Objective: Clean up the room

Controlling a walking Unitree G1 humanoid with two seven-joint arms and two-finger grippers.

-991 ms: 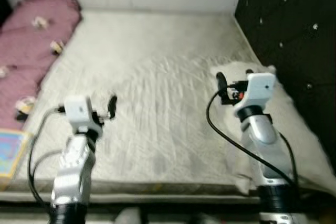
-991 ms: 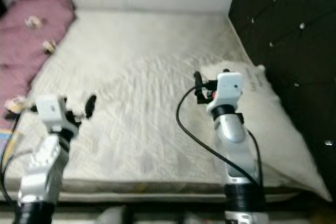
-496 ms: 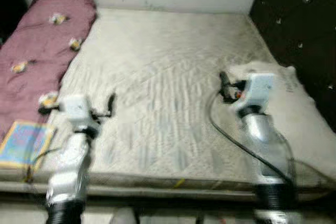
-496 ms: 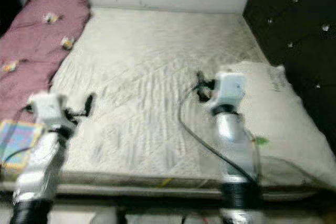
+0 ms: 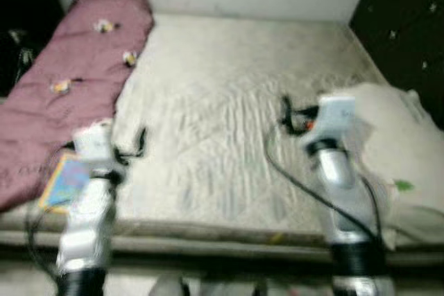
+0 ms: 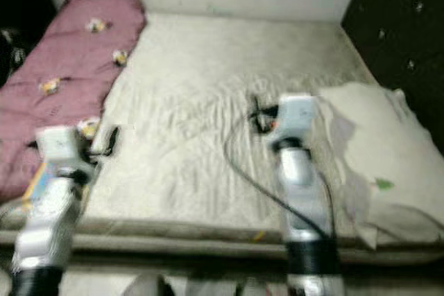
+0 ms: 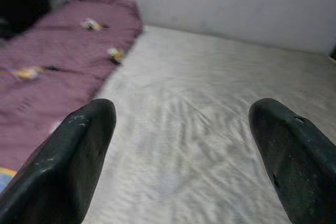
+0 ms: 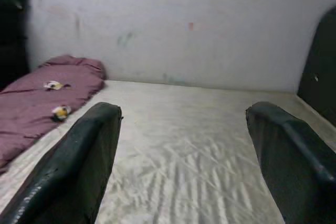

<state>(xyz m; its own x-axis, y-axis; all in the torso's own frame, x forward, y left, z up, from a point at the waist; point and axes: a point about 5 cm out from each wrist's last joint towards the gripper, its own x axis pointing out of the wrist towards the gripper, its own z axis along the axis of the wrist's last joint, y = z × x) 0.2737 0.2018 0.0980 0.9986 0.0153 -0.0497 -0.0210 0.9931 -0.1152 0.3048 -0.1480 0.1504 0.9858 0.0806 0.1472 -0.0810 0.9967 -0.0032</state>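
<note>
A bed with a creased cream sheet lies before me. A maroon blanket with small flower prints lies along the bed's left side. A colourful book rests by the blanket's near end at the front left edge. A white pillow sits at the right. My left gripper hovers open over the sheet near the book, nothing between its fingers. Over the middle of the bed my right gripper is also open and holds nothing, left of the pillow.
A black padded headboard stands at the right behind the pillow. A white wall runs along the far side of the bed. A small green tag lies on the pillow's near part. The picture is blurred.
The camera has swung left: blanket and book have come further into view and the headboard has slid right. Both arms keep the same raised pose with open grippers.
</note>
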